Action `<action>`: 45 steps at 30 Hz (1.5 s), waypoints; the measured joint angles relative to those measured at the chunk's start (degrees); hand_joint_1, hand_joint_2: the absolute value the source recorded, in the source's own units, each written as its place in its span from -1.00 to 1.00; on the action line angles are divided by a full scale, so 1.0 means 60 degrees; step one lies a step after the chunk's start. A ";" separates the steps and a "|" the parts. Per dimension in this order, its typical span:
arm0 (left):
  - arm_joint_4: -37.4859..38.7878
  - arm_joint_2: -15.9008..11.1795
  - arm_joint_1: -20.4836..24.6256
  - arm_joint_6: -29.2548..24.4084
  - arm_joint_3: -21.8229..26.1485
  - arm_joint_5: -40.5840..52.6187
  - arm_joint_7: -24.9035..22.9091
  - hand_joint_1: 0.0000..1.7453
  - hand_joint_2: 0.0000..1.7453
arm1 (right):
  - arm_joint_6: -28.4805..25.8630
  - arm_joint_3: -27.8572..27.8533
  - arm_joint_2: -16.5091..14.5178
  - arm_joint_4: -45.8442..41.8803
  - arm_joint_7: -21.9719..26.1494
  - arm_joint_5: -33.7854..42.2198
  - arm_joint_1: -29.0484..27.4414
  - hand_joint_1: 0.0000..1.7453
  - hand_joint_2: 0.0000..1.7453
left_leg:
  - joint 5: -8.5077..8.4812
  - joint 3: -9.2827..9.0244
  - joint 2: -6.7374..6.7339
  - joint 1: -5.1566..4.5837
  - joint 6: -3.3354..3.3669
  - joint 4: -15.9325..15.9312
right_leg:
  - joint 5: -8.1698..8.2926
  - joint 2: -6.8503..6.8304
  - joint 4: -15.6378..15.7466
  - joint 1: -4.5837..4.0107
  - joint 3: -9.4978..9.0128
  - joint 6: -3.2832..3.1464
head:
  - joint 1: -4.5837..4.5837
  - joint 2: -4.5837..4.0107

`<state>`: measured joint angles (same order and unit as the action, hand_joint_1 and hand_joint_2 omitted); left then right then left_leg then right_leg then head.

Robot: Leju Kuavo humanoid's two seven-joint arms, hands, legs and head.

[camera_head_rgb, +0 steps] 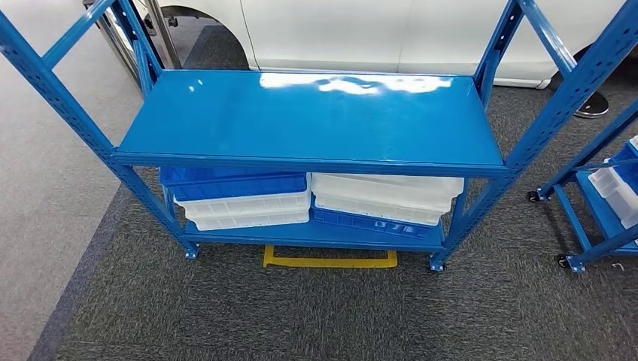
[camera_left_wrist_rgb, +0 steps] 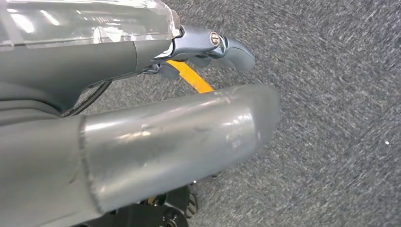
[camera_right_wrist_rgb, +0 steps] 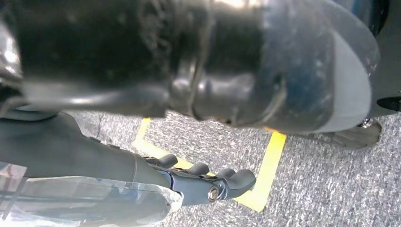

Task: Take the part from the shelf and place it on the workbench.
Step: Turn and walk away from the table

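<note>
The fingers (camera_left_wrist_rgb: 227,47) of the left hand (camera_left_wrist_rgb: 208,47) are seen loosely curled over grey speckled carpet (camera_left_wrist_rgb: 331,118), with nothing held between them; a strip of yellow floor tape (camera_left_wrist_rgb: 194,78) is seen just beneath them. The fingers (camera_right_wrist_rgb: 222,177) of the right hand (camera_right_wrist_rgb: 203,182) are likewise lightly bent and free of any load, hanging above a taped yellow outline (camera_right_wrist_rgb: 269,165) on the same carpet. Both hands are pointed down toward the floor, each led by a grey ribbed cover and a thick grey thumb.

Well ahead of the fingers, a blue metal shelf (camera_head_rgb: 308,116) on castors is shown in the head view, its glossy top board reflecting light. Under that board, on the lower level, six flat plastic trays are stacked in two piles: a blue tray (camera_head_rgb: 233,184) over two white trays (camera_head_rgb: 244,210), and two white trays (camera_head_rgb: 387,195) over a blue tray (camera_head_rgb: 369,223). Whether the part lies in a tray cannot be told. A second blue rack (camera_head_rgb: 602,203) with white bins is seen at the right edge, and a white car body (camera_head_rgb: 391,30) behind the shelf.
</note>
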<state>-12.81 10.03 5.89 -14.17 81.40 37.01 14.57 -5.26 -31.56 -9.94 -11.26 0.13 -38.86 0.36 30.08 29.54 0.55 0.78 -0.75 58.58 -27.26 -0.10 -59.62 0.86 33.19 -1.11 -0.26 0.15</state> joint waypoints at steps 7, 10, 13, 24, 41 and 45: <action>0.0000 0.0000 -0.0032 -0.0017 0.0000 0.0024 -0.0003 -1.00 -1.00 | -0.0009 -0.0037 -0.0005 0.0000 -0.0024 0.0004 -0.0002 -1.00 0.50 | 0.0460 0.1147 -0.0044 0.0020 -0.0080 0.1963 | -0.0090 -0.0058 0.0044 -0.0032 -0.0125 -0.0158 | -0.0001 0.0000; 0.0000 -0.0010 -0.0018 -0.0040 0.0000 0.0024 -0.0013 -1.00 -1.00 | -0.0021 -0.0069 -0.0013 0.0001 -0.0032 0.0004 0.0007 -1.00 1.00 | -0.0386 0.0436 -0.0083 -0.0047 0.0093 0.0231 | -0.0174 -0.0055 0.0024 -0.0063 -0.0219 -0.0049 | -0.0001 0.0000; 0.0000 -0.0014 -0.0013 -0.0079 0.0000 0.0022 -0.0044 -1.00 -1.00 | -0.0090 -0.0093 -0.0020 0.0000 -0.0075 0.0001 0.0021 -1.00 1.00 | -0.0443 0.0307 -0.0071 -0.0081 0.0211 -0.0126 | -0.0197 -0.0077 0.0045 -0.0071 -0.0241 0.0117 | -0.0001 0.0000; -0.0009 -0.0013 -0.0026 -0.0187 0.0001 -0.0016 -0.0289 -1.00 -0.50 | -0.0465 -0.0266 0.0003 -0.0004 -0.0730 0.0045 0.0164 -1.00 1.00 | -0.0322 0.0200 -0.0038 -0.0003 0.0381 -0.0025 | -0.0390 0.0023 -0.0633 0.0105 -0.0092 0.0603 | -0.0005 0.0000; -0.0077 -0.0057 -0.0116 -0.0340 -0.0505 -0.0270 -0.0519 -1.00 1.00 | -0.0653 -0.0316 -0.0005 -0.0054 -0.0932 0.0090 0.0321 -1.00 1.00 | -0.0232 0.0190 -0.0031 -0.0021 0.0160 0.0068 | -0.0431 0.0048 -0.0138 -0.0023 -0.0325 0.0211 | 0.0021 0.0000; -0.0178 -0.0149 -0.0287 -0.0152 -0.1445 -0.0758 -0.0646 -1.00 1.00 | -0.0549 -0.0014 0.0079 -0.0146 -0.0898 0.0571 0.0225 -1.00 1.00 | -0.0231 0.0192 -0.0031 -0.0035 0.0156 0.0068 | -0.0432 0.0047 -0.0135 -0.0026 -0.0326 0.0212 | 0.0021 0.0000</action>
<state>-13.87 9.14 4.17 -15.08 72.73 32.46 10.70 -8.55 -31.64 -9.46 -12.13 -5.26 -35.44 1.71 28.70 30.69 0.36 0.57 0.18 58.98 -29.85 0.18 -60.43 0.71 31.23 0.16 -0.13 0.15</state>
